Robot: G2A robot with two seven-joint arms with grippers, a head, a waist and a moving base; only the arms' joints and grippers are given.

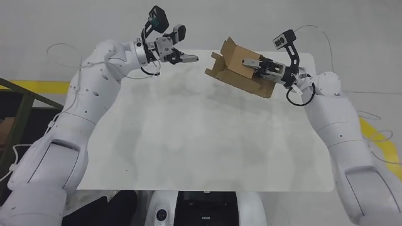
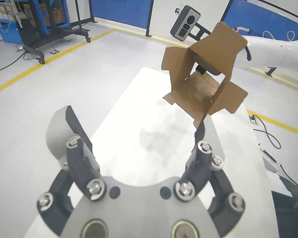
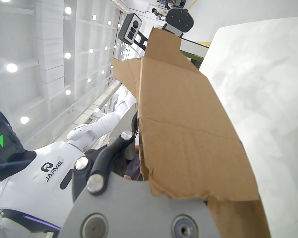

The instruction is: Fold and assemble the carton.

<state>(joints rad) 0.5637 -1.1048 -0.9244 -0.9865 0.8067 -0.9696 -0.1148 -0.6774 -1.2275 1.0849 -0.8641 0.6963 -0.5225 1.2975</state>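
Top view: the carton (image 1: 240,69) is held tilted above the far right part of the worktop (image 1: 207,144). It is clamped at one wall by the right gripper (image 1: 255,64). The left gripper (image 1: 181,56) is seen near the far edge, well apart from the carton.

Left wrist view: the left gripper (image 2: 136,117) is spread wide and nothing is held in it. The carton (image 2: 213,48) is seen ahead as an open sleeve with its flaps splayed outward. The step in hand is judged to be squaring the sleeve, with no flap folded in yet. Next, the free gripper would probably need to be brought to a flap and pressed inward while the other grip is kept firm.

Right wrist view: a carton panel (image 3: 183,125) is caught in the grip. One finger is hidden behind the panel, and the panel's near edge is cut off. Whether the far end flaps are closed cannot be made out.
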